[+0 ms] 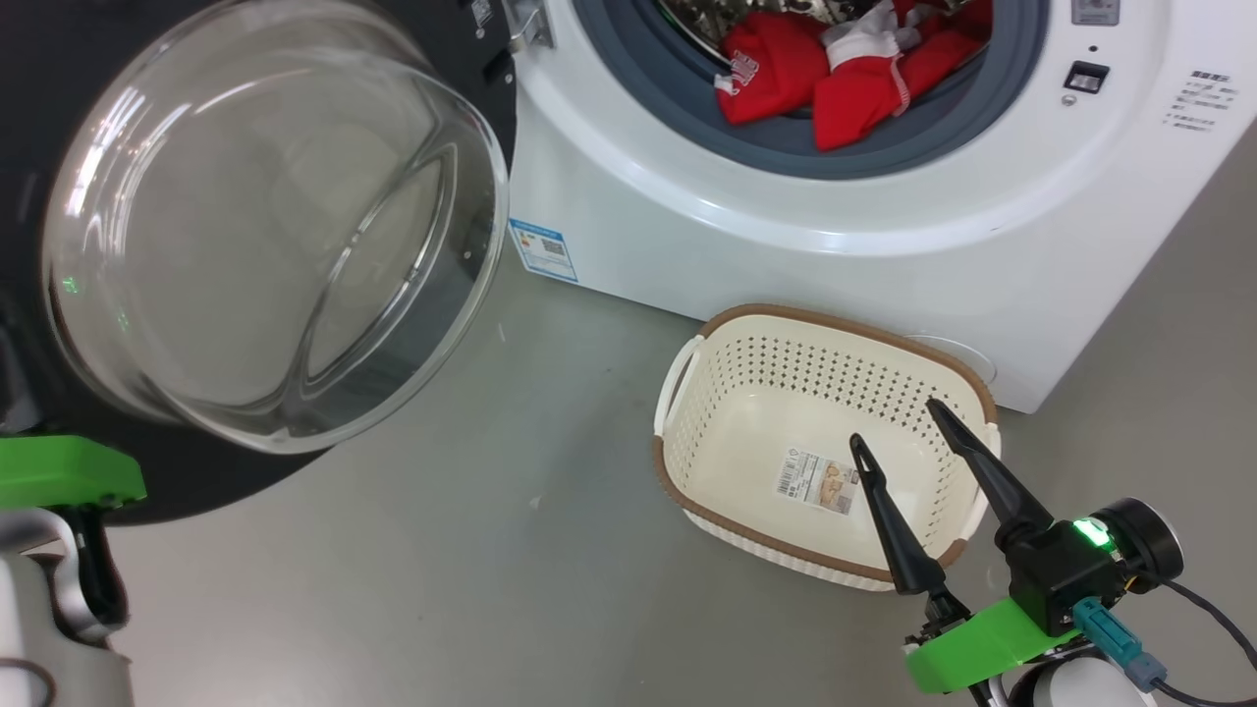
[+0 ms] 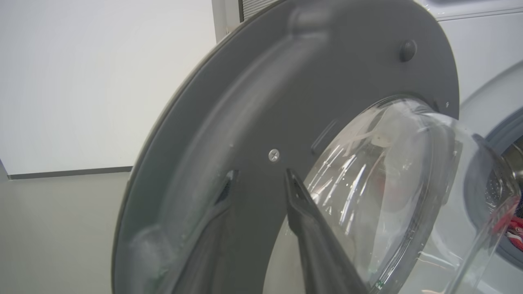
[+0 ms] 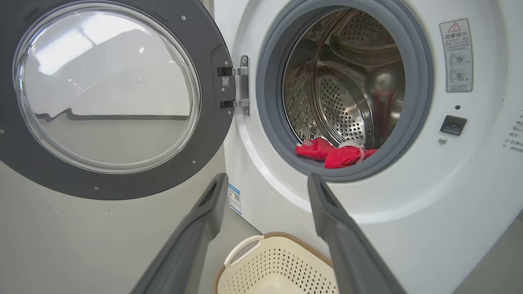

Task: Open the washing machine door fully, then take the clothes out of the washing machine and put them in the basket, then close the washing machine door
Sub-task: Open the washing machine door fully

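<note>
The washing machine door (image 1: 275, 226) stands swung open to the left, its glass bowl bulging toward me. My left gripper (image 2: 258, 175) is open just in front of the door's grey inner ring (image 2: 253, 102), with nothing between its fingers. In the head view its green mount (image 1: 59, 471) sits below the door rim. Red clothes (image 1: 825, 79) with white trim lie at the front of the drum of the washing machine (image 1: 884, 245). My right gripper (image 1: 893, 422) hangs open above the cream basket (image 1: 786, 319), which holds no clothes. The right wrist view shows the clothes (image 3: 333, 153) beyond my right gripper (image 3: 266, 177).
The basket stands on the grey floor right against the machine's front. A blue label (image 1: 540, 250) is stuck low on the machine well below the door hinge (image 3: 239, 85). A white wall panel (image 2: 102, 81) rises behind the open door.
</note>
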